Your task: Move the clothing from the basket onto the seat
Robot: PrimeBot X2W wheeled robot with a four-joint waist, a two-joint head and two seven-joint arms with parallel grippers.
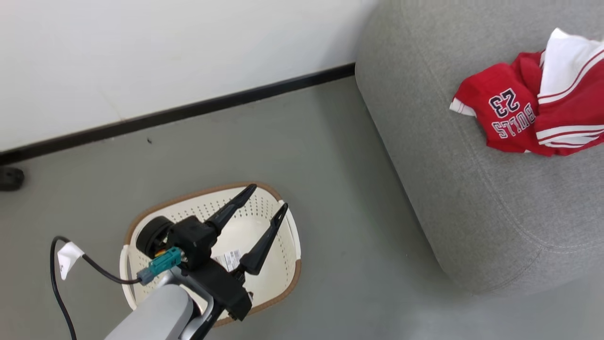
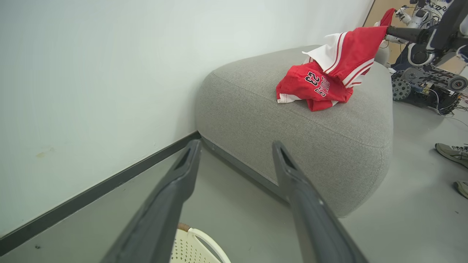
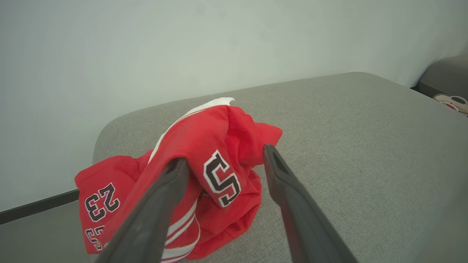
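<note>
Jersey on seat, far right; shorts heaped on it. Right gripper nearer: fingers spread wide, shorts between them, draped against one finger, not pinched. Left gripper spread, empty, over basket, well left of seat.

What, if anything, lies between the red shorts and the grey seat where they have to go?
Only the jersey: the shorts drape partly over it on the seat, and one end seems to hang from a finger of the open right gripper. Nothing else visible is in the way.
</note>
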